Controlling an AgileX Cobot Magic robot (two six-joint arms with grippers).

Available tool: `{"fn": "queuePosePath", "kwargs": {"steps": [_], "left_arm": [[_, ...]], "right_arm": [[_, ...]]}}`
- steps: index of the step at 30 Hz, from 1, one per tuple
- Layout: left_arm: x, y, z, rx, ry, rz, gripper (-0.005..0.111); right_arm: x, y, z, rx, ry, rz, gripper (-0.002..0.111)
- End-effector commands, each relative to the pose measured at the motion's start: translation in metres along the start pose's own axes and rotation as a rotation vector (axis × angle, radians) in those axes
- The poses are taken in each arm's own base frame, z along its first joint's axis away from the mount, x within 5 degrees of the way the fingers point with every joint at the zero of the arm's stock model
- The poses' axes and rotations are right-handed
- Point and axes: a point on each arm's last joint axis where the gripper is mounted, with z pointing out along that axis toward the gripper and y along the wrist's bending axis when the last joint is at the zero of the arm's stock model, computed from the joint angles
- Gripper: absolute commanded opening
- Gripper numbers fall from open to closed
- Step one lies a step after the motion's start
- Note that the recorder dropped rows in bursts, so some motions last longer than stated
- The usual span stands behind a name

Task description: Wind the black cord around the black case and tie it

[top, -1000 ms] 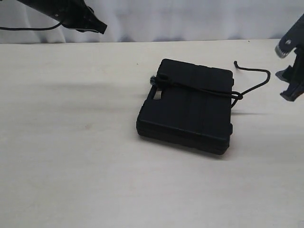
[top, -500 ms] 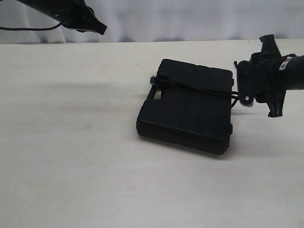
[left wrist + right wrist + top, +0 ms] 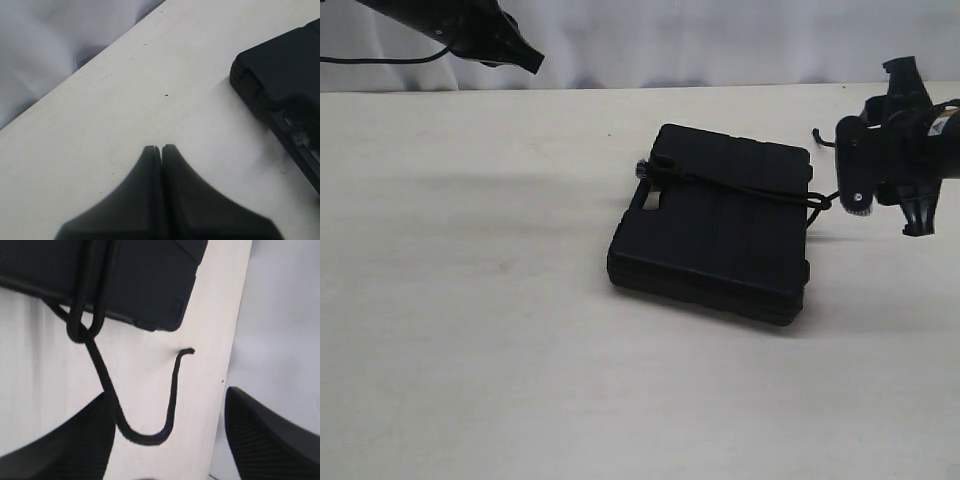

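Exterior view | case point(image 3: 715, 225) centre-right on desk point(image 3: 470, 300), cord point(image 3: 750, 190) wrapped across it, loose tail curling right | left fingers point(image 3: 150, 200) together, upper left | right fingers point(image 3: 260, 430) spread astride the tail | tying step; next likely means closing on that tail

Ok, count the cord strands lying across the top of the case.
2. Both strands of the black cord lie side by side on the black case, meeting at a knot beside its edge. Any turns underneath are hidden.

Lab: pale table point(image 3: 470, 350), white draped backdrop point(image 3: 720, 40)
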Motion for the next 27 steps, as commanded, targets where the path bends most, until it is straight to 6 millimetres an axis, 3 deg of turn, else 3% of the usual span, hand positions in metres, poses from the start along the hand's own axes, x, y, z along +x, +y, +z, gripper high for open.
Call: {"fn": "queuePosePath", "kwargs": {"steps": [1,7,13,16,17,19,23,27], "left_arm": [[0.000,0.000,0.000,0.006,-0.003,-0.009,0.000],[-0.001,-0.001,0.000,0.010,-0.016,-0.022,0.000],[-0.001,0.000,0.000,0.007,-0.019,-0.020,0.000],[-0.001,0.000,0.000,0.006,-0.019,-0.017,0.000],[-0.001,0.000,0.000,0.006,-0.019,-0.017,0.000],[-0.001,0.000,0.000,0.005,-0.020,-0.017,0.000],[-0.001,0.000,0.000,0.005,-0.020,-0.017,0.000],[0.000,0.000,0.001,0.009,-0.016,-0.020,0.000]], "right_arm": [[0.019,0.005,-0.001,-0.026,0.043,0.024,0.059],[0.025,0.018,0.019,-0.082,0.054,-0.076,0.059],[0.023,0.017,0.041,0.038,0.041,-0.072,0.058],[0.023,0.025,0.049,-0.002,0.035,-0.072,0.042],[0.023,0.029,0.050,-0.038,0.034,-0.066,0.026],[0.023,0.028,0.047,-0.036,0.041,0.008,0.005],[0.025,0.015,0.028,0.002,0.055,0.206,0.004],[0.020,0.021,0.009,-0.153,0.017,0.283,0.004]]}}
